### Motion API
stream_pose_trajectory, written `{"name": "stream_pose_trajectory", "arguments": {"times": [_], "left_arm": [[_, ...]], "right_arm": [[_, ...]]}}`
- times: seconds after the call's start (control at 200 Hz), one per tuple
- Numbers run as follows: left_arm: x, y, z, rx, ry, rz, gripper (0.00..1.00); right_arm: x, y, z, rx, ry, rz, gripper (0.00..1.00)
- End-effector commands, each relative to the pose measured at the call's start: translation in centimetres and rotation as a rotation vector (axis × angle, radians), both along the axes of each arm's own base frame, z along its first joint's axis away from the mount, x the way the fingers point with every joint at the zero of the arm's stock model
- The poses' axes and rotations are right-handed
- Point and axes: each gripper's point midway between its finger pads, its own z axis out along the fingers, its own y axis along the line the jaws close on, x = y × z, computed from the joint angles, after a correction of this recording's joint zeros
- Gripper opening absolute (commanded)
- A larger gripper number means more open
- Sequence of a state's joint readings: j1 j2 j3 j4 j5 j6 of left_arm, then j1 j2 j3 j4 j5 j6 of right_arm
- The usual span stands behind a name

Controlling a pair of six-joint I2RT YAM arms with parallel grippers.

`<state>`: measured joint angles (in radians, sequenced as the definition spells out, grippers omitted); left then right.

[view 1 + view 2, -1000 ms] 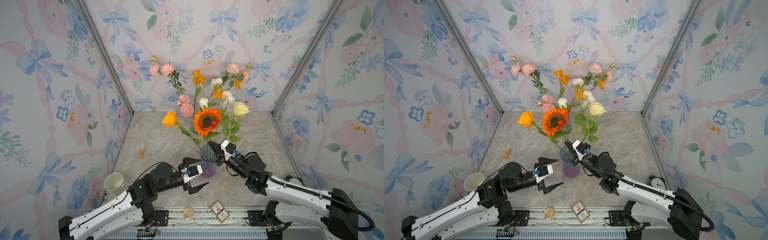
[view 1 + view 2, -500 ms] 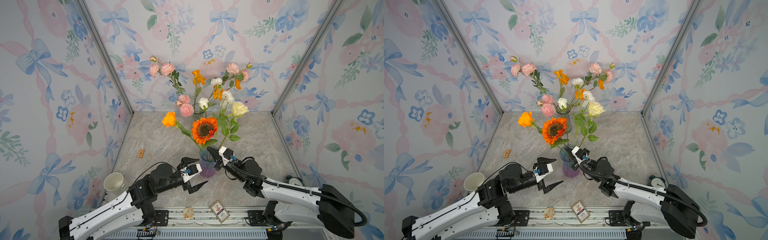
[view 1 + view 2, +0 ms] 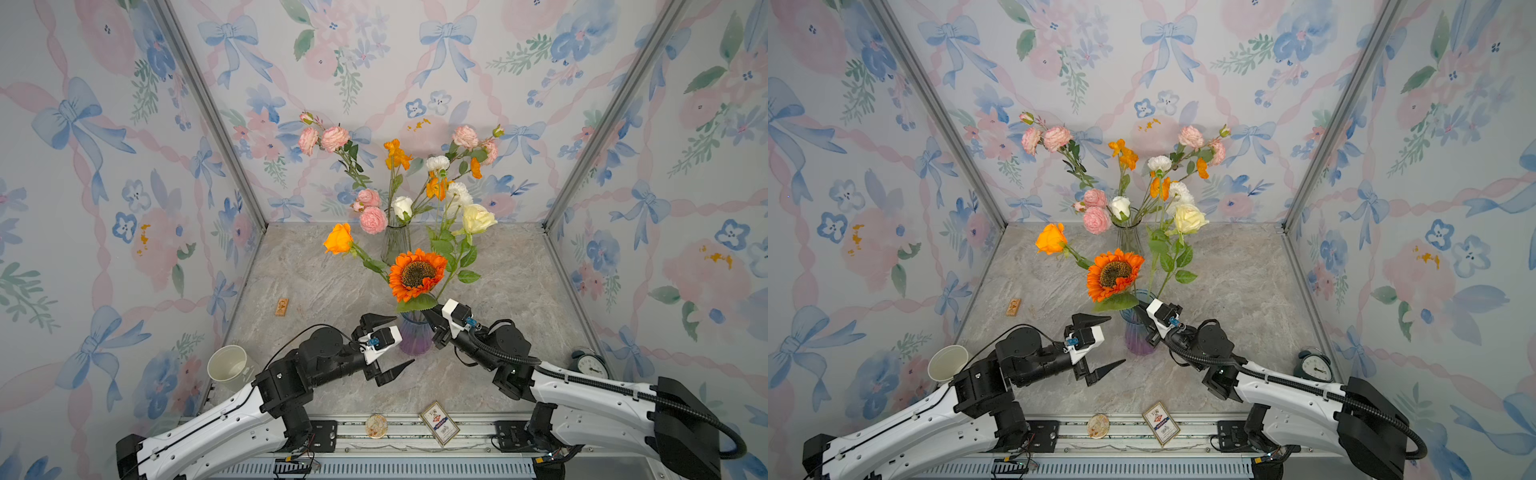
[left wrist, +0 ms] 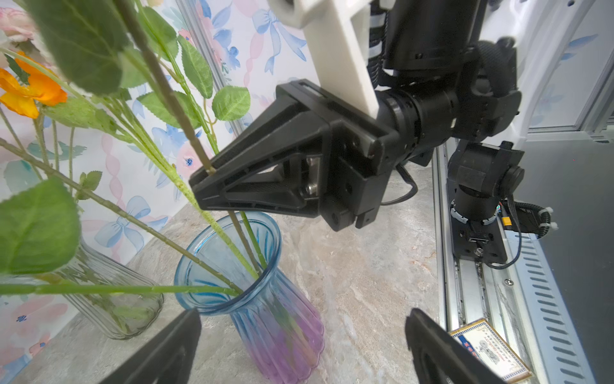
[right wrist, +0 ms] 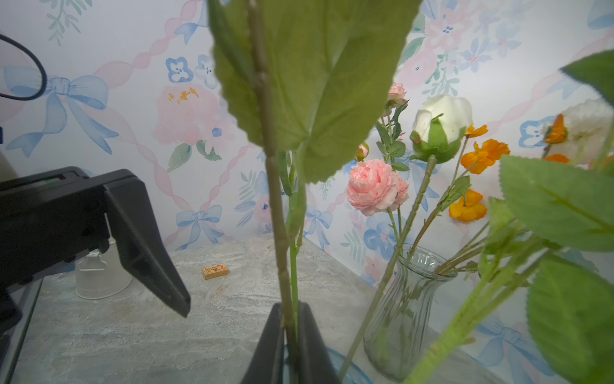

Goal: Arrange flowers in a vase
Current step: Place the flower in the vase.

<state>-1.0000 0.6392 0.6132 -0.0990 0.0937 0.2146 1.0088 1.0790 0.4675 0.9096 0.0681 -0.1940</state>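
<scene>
The right gripper [image 4: 201, 188] has dropped to the rim of the ribbed blue-to-purple glass vase [image 3: 415, 343], tapered black fingers [image 4: 265, 149] pinching the rough green stem of the sunflower [image 3: 415, 274], now lower, its foot inside; the left gripper [image 3: 1118, 339] hovers alongside, jaws spread wide.
</scene>
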Motion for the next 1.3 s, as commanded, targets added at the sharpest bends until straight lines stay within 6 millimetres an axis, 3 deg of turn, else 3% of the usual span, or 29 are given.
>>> {"name": "stream_pose_trajectory", "arguments": {"times": [0.0, 0.18, 0.41, 0.545, 0.665, 0.83, 1.045, 1.295], "left_arm": [[0.1, 0.1, 0.2, -0.020, -0.003, 0.007, 0.98], [0.2, 0.0, 0.2, -0.017, -0.003, 0.005, 0.98], [0.2, 0.1, 0.2, -0.015, -0.004, 0.008, 0.98], [0.3, 0.0, 0.1, -0.012, -0.002, 0.007, 0.98], [0.3, 0.0, 0.1, -0.012, -0.001, 0.006, 0.98], [0.3, 0.0, 0.1, -0.013, -0.001, 0.005, 0.98], [0.3, 0.1, 0.1, -0.011, 0.000, 0.008, 0.98], [0.5, 0.1, 0.1, -0.012, -0.001, 0.016, 0.98]], "right_arm": [[-0.5, -0.1, -1.3, -0.023, 0.039, -0.001, 0.14], [-0.4, -0.1, -2.6, -0.052, 0.064, -0.016, 0.18], [-0.5, -0.3, -2.7, -0.068, 0.069, -0.023, 0.30], [-0.5, -0.7, -2.8, -0.072, 0.079, -0.032, 0.47], [-0.6, -1.1, -3.0, -0.085, 0.095, -0.045, 0.69], [-1.0, -1.9, -3.1, -0.106, 0.119, -0.049, 0.87], [-1.5, -3.1, -3.6, -0.168, 0.167, -0.057, 1.00], [-2.2, -3.6, -5.2, -0.263, 0.264, -0.043, 0.97]]}}
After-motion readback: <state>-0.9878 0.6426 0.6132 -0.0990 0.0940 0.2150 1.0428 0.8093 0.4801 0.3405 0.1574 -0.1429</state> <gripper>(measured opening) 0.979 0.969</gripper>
